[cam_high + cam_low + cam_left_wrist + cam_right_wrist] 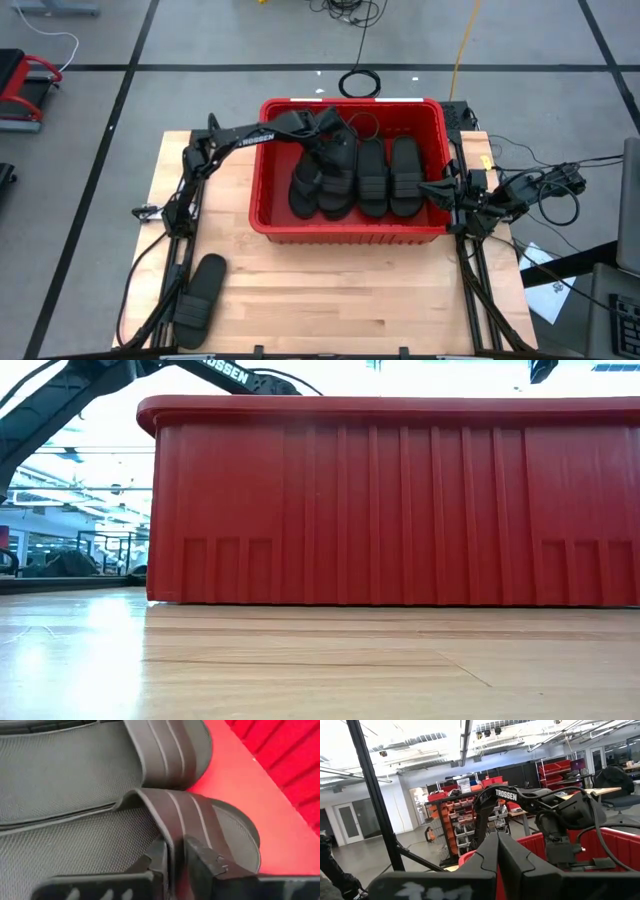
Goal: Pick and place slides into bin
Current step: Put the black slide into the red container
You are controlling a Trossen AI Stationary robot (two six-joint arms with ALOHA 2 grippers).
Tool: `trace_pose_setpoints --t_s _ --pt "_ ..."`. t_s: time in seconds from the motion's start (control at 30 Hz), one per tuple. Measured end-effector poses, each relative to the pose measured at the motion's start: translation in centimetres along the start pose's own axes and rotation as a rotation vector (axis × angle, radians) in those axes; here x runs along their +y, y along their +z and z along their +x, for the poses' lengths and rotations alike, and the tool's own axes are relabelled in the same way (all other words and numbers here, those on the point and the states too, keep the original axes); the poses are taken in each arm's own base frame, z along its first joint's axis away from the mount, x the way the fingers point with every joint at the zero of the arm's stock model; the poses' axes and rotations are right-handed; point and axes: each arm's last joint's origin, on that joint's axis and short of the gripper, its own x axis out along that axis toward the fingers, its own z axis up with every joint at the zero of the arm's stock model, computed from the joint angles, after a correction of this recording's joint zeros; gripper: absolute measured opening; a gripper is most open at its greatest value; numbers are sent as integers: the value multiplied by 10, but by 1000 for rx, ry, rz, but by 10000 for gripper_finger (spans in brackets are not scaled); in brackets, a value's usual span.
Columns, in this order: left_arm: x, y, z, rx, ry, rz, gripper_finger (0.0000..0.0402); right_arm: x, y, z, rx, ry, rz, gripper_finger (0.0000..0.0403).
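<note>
My left fingers [176, 862] pinch a slide's strap [172, 815] inside the red bin [268, 215]; my right fingers [496, 851] rest closed. One slide [198, 292] lies on the pale wooden worktop [350, 290].

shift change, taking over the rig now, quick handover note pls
Left hand: inside the bin, fingers pinching the strap of a slide.
Right hand: shut, empty, parked at the bin's right rim.
Done: at least four slides lie in the bin, the held one among them.
Left: release it, then fetch the lone slide on the table, front left.
</note>
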Motion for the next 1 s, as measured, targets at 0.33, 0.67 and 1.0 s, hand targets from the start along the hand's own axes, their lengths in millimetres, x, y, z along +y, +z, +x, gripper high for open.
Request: trace_pose_setpoints --t_s 0.33,0.67,1.0 --pt "3 1 0 -2 37 -180 121 0 0 0 1 4 0 0" --pt "-1 5 1 -37 -13 -267 184 0 0 0 1 12 0 0" --pt "-5 15 -16 -36 65 -229 248 1 0 0 3 32 0 0"
